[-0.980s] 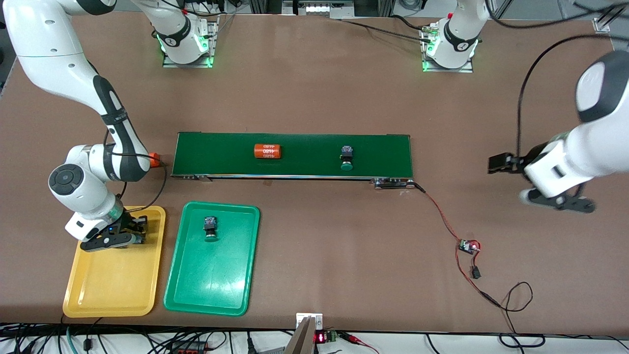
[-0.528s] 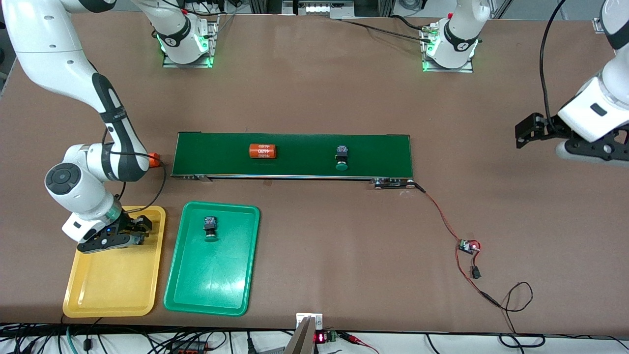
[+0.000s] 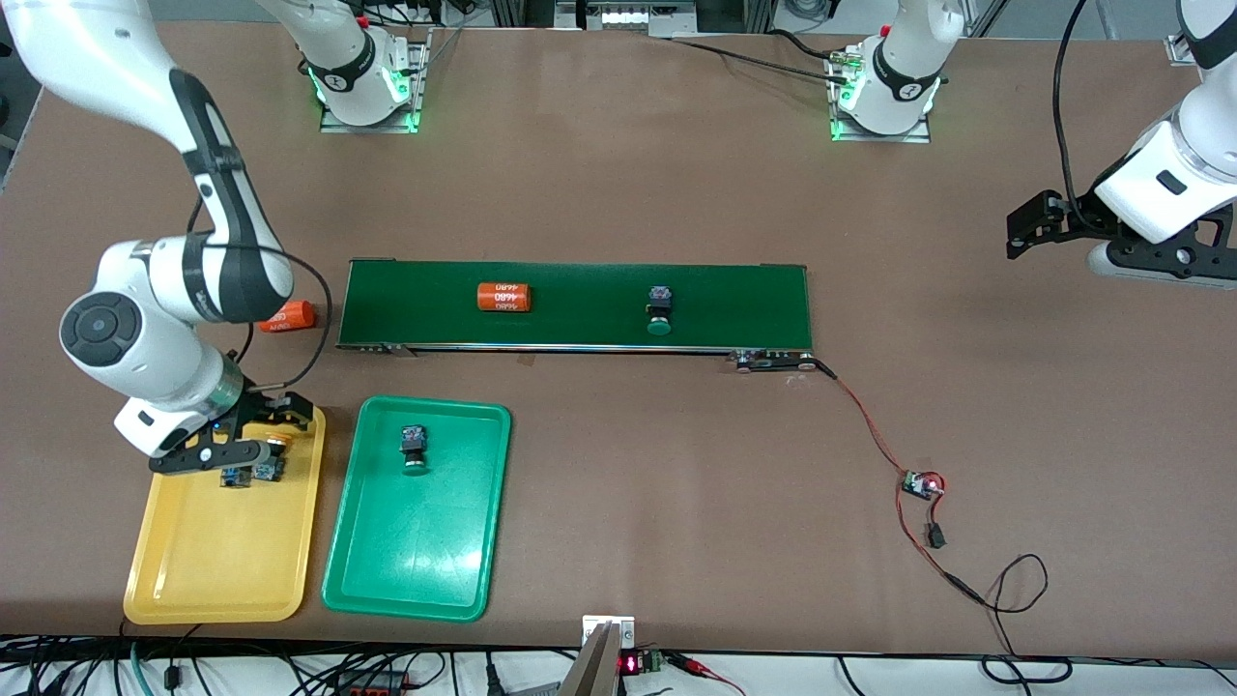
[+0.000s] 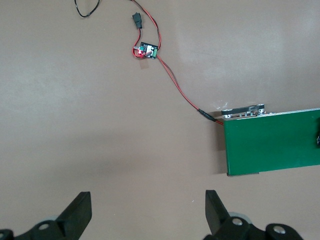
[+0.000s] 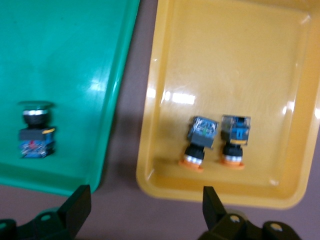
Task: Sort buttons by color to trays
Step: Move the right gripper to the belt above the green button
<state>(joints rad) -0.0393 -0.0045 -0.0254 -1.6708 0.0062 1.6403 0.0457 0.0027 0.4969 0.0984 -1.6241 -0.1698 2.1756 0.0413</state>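
We see the right gripper [image 3: 253, 447] hanging over the yellow tray [image 3: 224, 570], at the tray's 12 o'clock end, its fingers [image 5: 211, 202] spread wide and holding nothing. Directly under it two yellow-orange-capped buttons [image 5: 216, 141] lie side by side in that tray, just apart from each other. At the yellow tray's 3 o'clock stands the green tray [image 3: 416, 551], and in it lies one green-capped button [image 3: 414, 449]. A second green-capped button [image 3: 659, 311] rides on the dark-green conveyor belt [image 3: 580, 304], with an orange cylinder [image 3: 503, 297] at its 9 o'clock on the same belt. Another orange cylinder [image 3: 288, 316] lies on the table just off the belt's end toward the right arm. The left gripper [image 4: 148, 212] waits with its fingers spread and empty over bare table near the belt's other end, where a red wire [image 4: 177, 87] runs to a small circuit board [image 4: 146, 50].
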